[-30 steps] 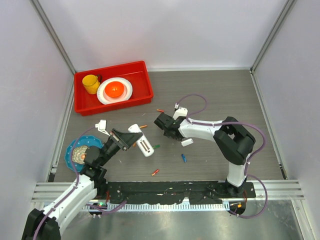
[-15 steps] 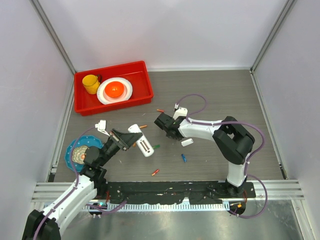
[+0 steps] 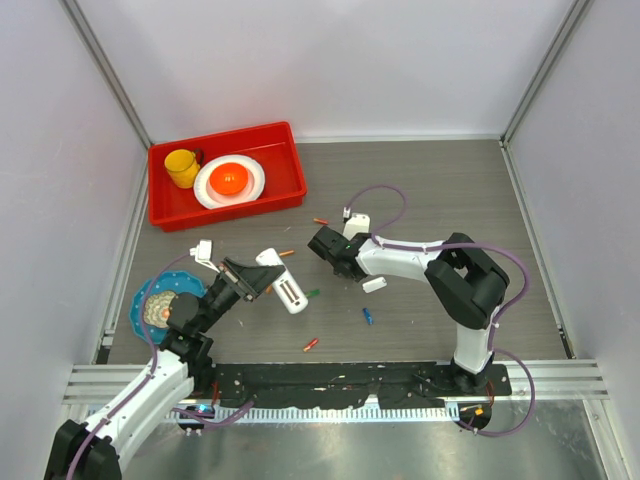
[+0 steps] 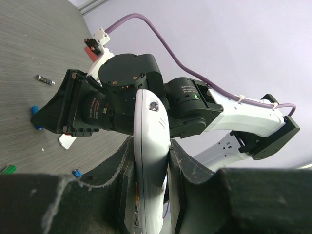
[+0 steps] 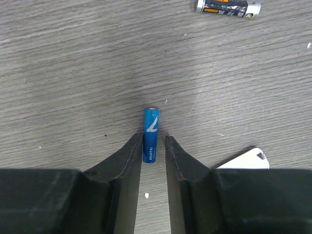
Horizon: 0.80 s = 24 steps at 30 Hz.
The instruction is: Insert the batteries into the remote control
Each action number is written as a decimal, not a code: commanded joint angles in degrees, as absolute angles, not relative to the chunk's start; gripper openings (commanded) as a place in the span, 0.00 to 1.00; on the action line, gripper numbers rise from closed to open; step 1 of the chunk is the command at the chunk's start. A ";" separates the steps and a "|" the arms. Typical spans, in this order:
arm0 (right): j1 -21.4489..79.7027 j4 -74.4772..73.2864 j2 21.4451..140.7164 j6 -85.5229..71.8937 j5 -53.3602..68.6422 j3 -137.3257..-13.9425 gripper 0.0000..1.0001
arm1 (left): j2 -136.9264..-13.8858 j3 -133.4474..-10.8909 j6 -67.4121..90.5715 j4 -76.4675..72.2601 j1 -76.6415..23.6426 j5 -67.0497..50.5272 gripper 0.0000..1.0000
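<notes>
One grip — left hand: remote control, right hand: still closing on blue battery.

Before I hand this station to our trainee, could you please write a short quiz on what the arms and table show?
1. True or false: the left gripper is shut on the white remote.
2. What colour is the battery lying between the fingers of the right gripper? A red, B blue, C green.
3. Fill in: the yellow cup stands in the red ____ at the table's far left.

Key: 1 true; 2 B; 3 bin.
</notes>
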State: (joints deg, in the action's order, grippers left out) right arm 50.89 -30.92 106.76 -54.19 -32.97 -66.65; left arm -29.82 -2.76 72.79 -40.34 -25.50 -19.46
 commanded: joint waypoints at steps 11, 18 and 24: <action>51.06 -31.82 106.27 -50.02 -29.89 -64.87 0.01 | -30.06 3.96 71.72 -42.36 -25.75 -18.90 0.00; 51.06 -30.22 91.71 -37.28 -24.53 -61.26 0.01 | -33.74 0.71 70.58 -42.71 -26.01 -18.28 0.00; 51.15 -37.86 77.98 -27.52 -18.20 -62.75 0.01 | -46.54 -3.42 70.66 -52.19 -28.12 -15.47 0.00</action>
State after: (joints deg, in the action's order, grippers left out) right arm 50.89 -33.06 87.15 -36.10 -22.79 -60.36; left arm -38.92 -2.76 71.46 -43.03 -26.65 -17.93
